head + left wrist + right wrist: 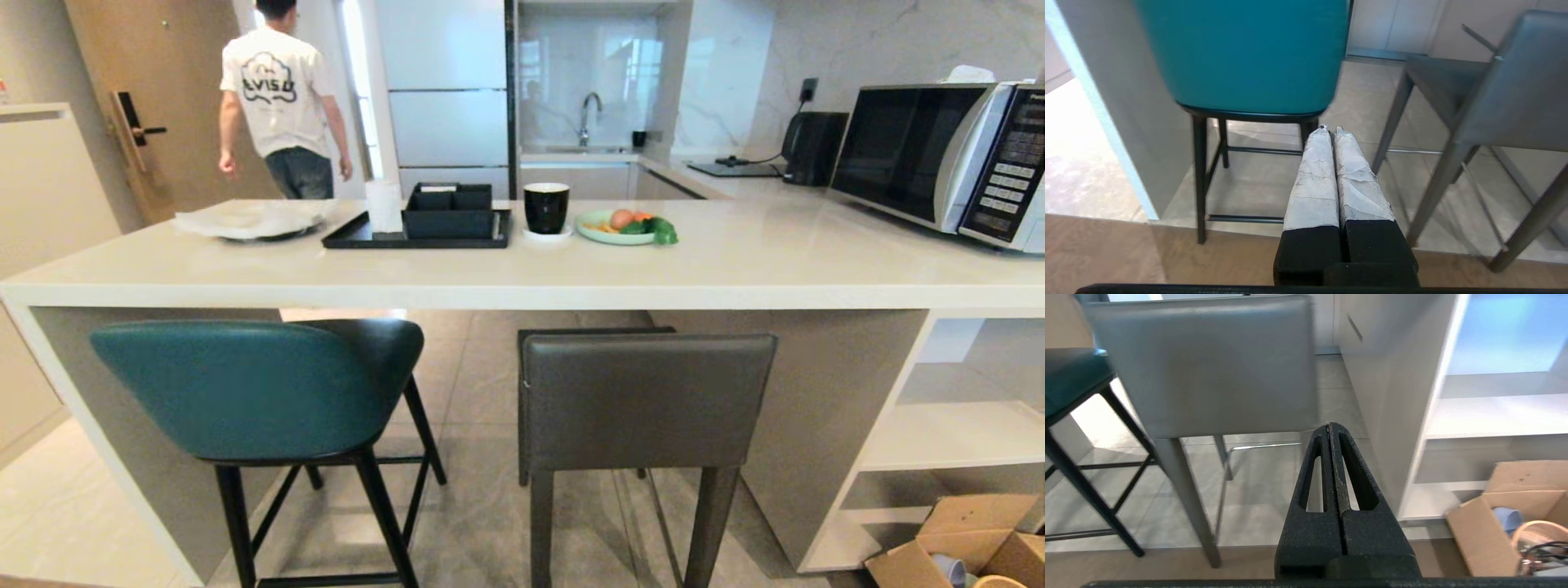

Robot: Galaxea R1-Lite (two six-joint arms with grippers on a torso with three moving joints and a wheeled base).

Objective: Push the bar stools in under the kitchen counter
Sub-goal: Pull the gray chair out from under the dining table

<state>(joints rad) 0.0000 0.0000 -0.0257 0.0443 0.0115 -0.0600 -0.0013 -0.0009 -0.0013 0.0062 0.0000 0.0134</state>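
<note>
Glossy stone-look kitchen counter (735, 261); smooth leather teal stool (245, 388) and grey stool (645, 400).

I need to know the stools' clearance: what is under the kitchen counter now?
Under the kitchen counter stand the teal stool and the grey stool, their backs facing out, over grey floor tiles. Their seats are mostly hidden behind the backs.

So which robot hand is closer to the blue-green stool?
Left. The left gripper sits shut just below the teal stool. The right gripper faces the grey stool beside it instead.
</note>
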